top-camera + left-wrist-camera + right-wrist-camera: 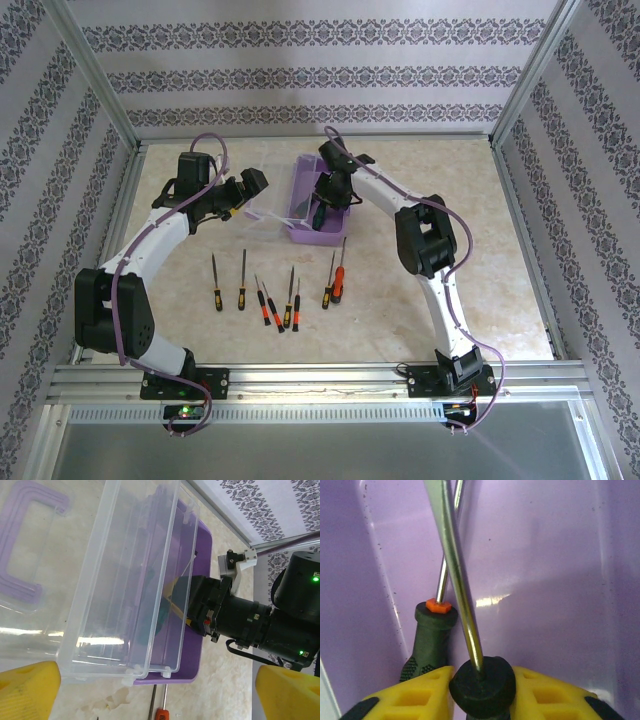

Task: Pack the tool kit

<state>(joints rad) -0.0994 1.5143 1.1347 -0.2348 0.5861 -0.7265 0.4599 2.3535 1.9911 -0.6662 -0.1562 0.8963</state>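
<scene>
The purple box point(318, 205) sits open in the upper middle of the top view. Its clear lid point(262, 200), with a purple handle point(20, 545), is flipped open to the left. Inside the box, a dark green screwdriver point(432, 635) lies flat, and a black-handled screwdriver point(482, 682) leans across it. More small screwdrivers point(242, 290) lie in a row below the box.

Light falls bright and even from above onto the marbled beige tabletop point(500, 250), leaving only soft, faint shadows beneath the arms. White glare streaks the clear plastic lid point(100, 641). The yellow pads point(27, 687) of the left tool point(159, 695) look blurred. Inside the translucent purple plastic box point(545, 555) a hotspot gleams. The nearer black-handled screwdriver point(462, 595) has a shining steel shaft and a soft-focus handle.
</scene>
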